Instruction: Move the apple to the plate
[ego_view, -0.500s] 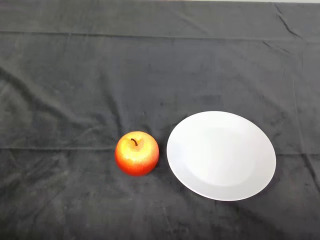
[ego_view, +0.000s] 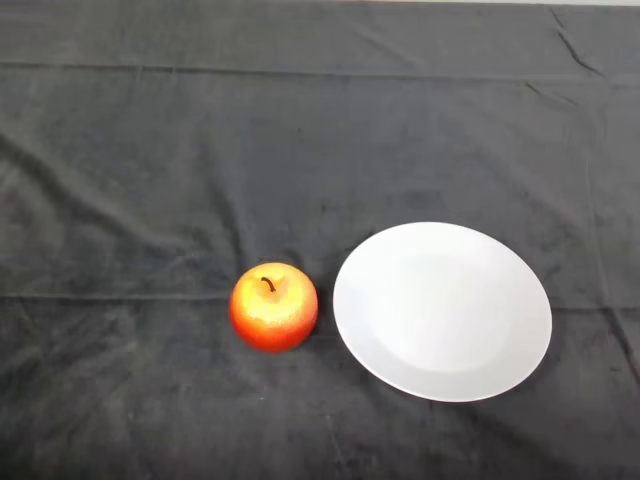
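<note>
Wrinkled dark cloth (ego_view: 300, 150) bears a glossy round apple (ego_view: 274, 307) beside a smooth white plate (ego_view: 372, 335).

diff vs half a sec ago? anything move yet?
Nothing visibly changed. The apple sits upright on the dark cloth, stem up, just left of the white plate and not on it, same spot as before. The plate holds nothing and has not shifted. No part of the robot shows in either picture.
</note>
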